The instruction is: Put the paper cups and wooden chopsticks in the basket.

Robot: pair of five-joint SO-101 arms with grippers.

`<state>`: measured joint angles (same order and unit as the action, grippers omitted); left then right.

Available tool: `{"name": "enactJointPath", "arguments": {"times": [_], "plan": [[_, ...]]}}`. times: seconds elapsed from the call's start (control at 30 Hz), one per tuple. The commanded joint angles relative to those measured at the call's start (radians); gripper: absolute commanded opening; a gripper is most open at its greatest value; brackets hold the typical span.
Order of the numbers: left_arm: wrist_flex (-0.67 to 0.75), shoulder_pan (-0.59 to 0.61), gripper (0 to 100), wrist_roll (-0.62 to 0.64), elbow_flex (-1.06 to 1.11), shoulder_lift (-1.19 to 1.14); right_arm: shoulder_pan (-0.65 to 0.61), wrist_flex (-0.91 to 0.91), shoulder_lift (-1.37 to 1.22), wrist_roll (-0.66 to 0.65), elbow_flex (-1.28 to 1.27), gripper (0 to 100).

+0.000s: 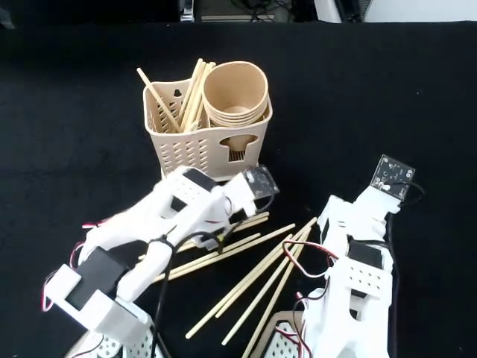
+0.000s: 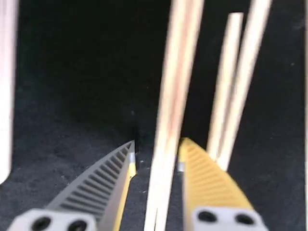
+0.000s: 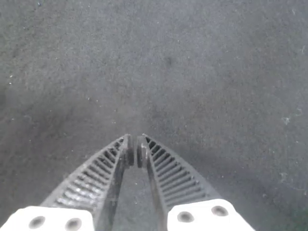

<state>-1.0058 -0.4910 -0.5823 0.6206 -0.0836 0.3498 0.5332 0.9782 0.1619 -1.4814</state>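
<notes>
Seemingly light, stiff, slippery chopsticks [image 2: 168, 96], six o'clock of the basket [image 1: 205, 153], are best pinched mid-length by the parted left gripper [image 2: 159, 142]; the right gripper [image 3: 134, 144] is clenched empty.

A robotics lab bench, by the look: a counter [image 1: 417, 89] draped in black cloth, white arms [image 1: 149, 231] trailing bare wiring [image 1: 317, 257], cables [image 1: 253, 7] past its far edge.
</notes>
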Motion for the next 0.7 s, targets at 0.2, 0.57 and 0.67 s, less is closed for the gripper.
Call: {"name": "enactJointPath", "arguments": {"times": [0.2,0.57,0.67], "plan": [[0.012,-0.079,3,-0.005,-0.016,-0.008,-0.017,-0.021,0.013,0.002,0.045,4.6],[-0.098,-0.082,3,-0.003,-0.010,0.204,-0.017,-0.021,0.013,0.002,0.045,4.6],[-0.137,-0.082,3,-0.003,0.013,0.327,-0.017,-0.023,0.013,0.002,0.045,4.6]]}}
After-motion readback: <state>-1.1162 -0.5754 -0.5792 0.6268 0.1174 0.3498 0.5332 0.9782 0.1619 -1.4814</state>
